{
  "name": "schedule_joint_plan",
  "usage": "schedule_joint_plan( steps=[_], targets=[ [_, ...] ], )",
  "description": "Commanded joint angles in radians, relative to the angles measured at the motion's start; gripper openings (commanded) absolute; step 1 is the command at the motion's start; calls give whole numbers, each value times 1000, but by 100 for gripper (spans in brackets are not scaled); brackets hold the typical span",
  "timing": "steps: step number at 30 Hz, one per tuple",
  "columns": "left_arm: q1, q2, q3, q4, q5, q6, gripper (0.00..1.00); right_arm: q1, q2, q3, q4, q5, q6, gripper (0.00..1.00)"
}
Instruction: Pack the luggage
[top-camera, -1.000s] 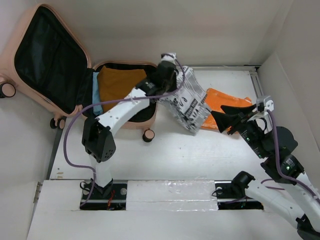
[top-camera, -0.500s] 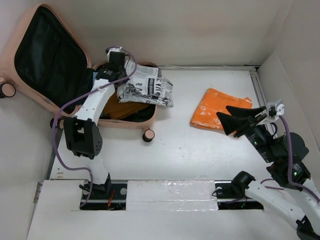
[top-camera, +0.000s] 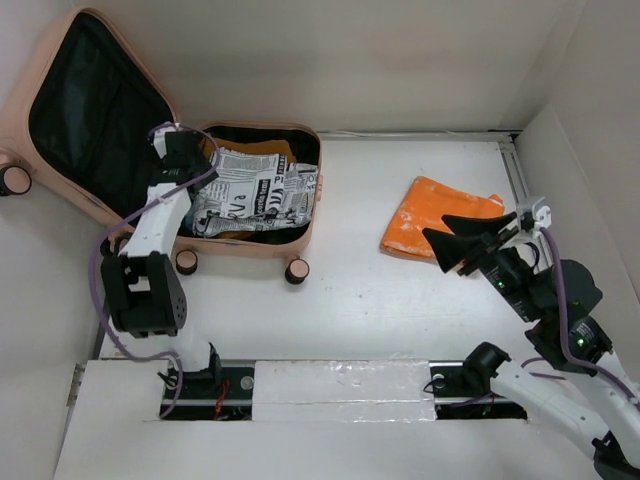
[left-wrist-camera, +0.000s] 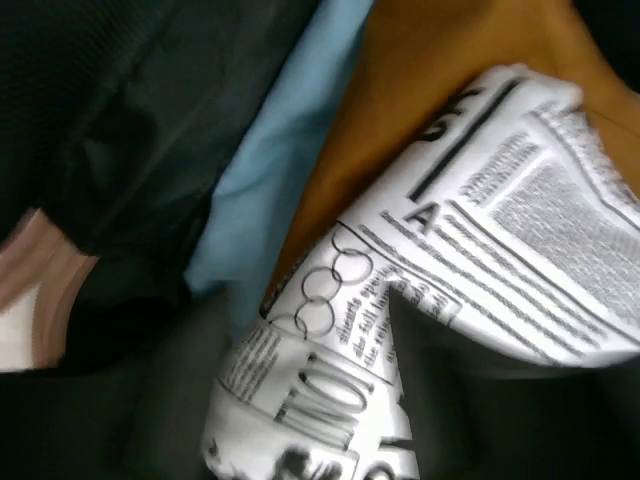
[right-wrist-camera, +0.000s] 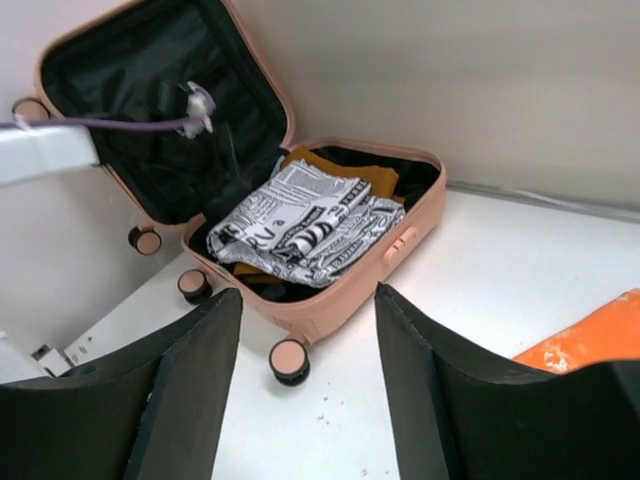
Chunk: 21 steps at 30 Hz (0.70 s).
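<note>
Luggage (top-camera: 308, 215) lies open beneath left gripper (top-camera: 190, 160), whose jaws are open, right gripper (top-camera: 436, 240) spread empty well right of it; newsprint garment (top-camera: 255, 190) bunched near its front rim may jam lid closure.

We look down on a white table (top-camera: 380, 300) with pale walls along its far, left and right sides. At its far left the luggage (top-camera: 250, 247) lies open, its peach-pink lower shell flat on the surface and its caster wheels facing the near side. The lid leans up toward the left wall. At the far right a folded orange cloth (top-camera: 420, 205) lies flat, well apart from the luggage. A white strip (top-camera: 340, 385) runs along the near edge.
</note>
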<state>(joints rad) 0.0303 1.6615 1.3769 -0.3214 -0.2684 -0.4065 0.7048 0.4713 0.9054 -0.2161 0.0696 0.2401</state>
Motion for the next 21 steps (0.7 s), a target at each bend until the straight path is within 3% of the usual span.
schedule_joint_plan(
  steps=[1,5,7,8,9,12,13,14,17,20,21],
  targets=[
    [3,-193,-2,110,-16,-31,65,-5,30,-2,35,-30,8,62],
    [-93,-242,48,99,-49,-20,65,-5,41,-11,35,-18,8,62],
    [-277,-256,59,108,-49,5,64,-5,32,-11,35,18,8,62],
    [-277,-256,70,108,-67,5,64,-5,32,-11,35,18,8,62],
    [-417,-221,79,108,-86,5,64,-5,32,-11,35,33,8,62],
    [-684,-101,103,97,-144,-28,64,-5,23,9,12,58,8,39],
    [-732,-62,112,111,-135,-38,63,-5,23,9,0,67,8,29],
    [-769,-22,141,111,-123,-61,63,-5,23,19,-32,76,8,27],
    [-871,145,209,136,-60,-78,63,-5,-17,29,-77,127,17,29],
    [-921,346,374,102,38,-69,64,-5,-52,20,-101,165,18,44],
    [-922,404,499,81,58,-69,66,-5,-62,20,-114,165,27,47]
  ],
)
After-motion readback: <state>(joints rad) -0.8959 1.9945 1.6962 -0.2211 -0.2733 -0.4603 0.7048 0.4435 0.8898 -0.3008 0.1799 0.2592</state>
